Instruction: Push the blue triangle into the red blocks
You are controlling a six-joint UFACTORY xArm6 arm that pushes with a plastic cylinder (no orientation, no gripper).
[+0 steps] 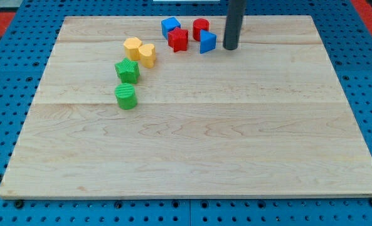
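blue triangle (207,42) sits near the bench's (192,157) top edge, just beside the red cylinder (201,28) and red block (178,39). best bet: a short, slow shove toward the view's left. my tip (230,48) stands just right of it; no hand here, only a rod.

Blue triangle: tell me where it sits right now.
The blue triangle sits near the view's top edge of the board, right of centre, just below and right of the red cylinder, with my tip close on its right.
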